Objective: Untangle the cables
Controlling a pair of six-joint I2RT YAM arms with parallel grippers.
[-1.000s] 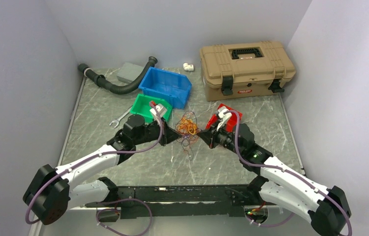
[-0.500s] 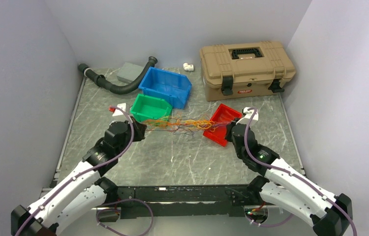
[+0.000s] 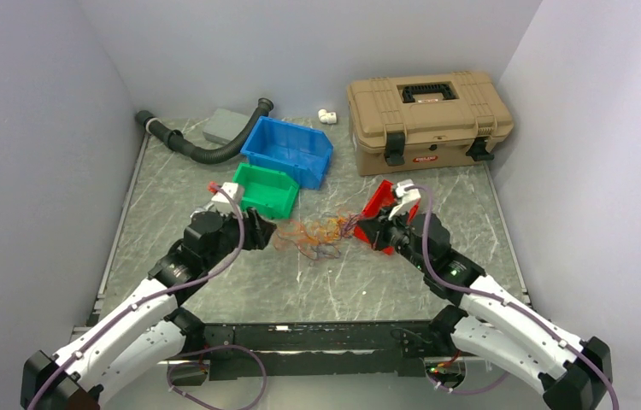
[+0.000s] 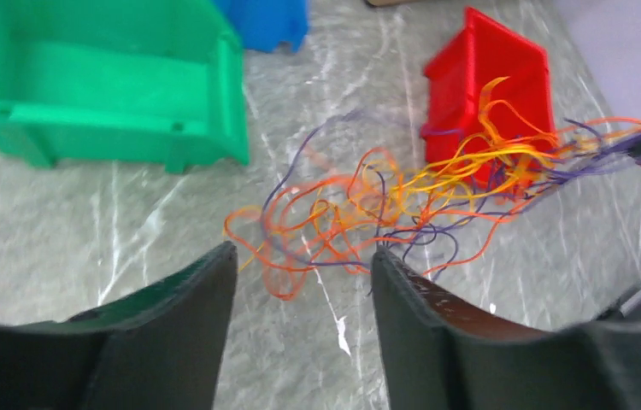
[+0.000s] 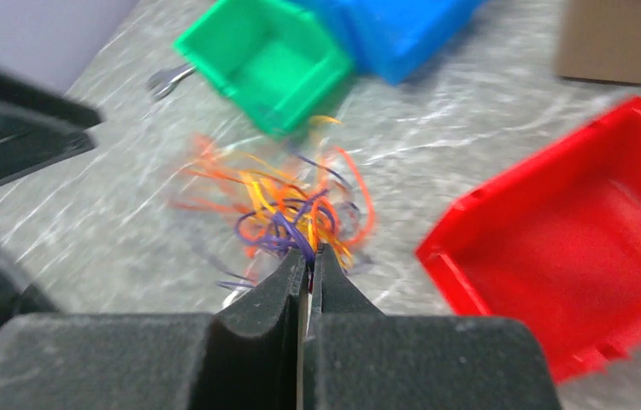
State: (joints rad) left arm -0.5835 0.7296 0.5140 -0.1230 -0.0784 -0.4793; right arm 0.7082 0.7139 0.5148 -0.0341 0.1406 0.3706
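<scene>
The cables [image 3: 317, 232] are a loose tangle of thin orange, yellow and purple wires hanging above the marble table, between the two grippers. My right gripper [image 3: 360, 229] is shut on one end of the bunch; in the right wrist view purple and orange strands [image 5: 287, 209] fan out from its pinched tips [image 5: 308, 249]. My left gripper [image 3: 270, 232] is open at the tangle's left side. In the left wrist view the cables [image 4: 385, 201] lie just beyond its fingertips [image 4: 304, 252], with only bare table between the fingers.
A green bin [image 3: 264, 190] and a blue bin [image 3: 290, 149] stand behind the left gripper. A red bin [image 3: 383, 205] is beside the right gripper. A tan case [image 3: 426, 109], black hose [image 3: 197, 145], grey block [image 3: 226, 125] and white fitting [image 3: 327, 115] line the back.
The cables were pulled taut between both grippers half a second ago. The left gripper has opened and let go, and the bunch has gone slack; the right gripper has shifted left, still gripping.
</scene>
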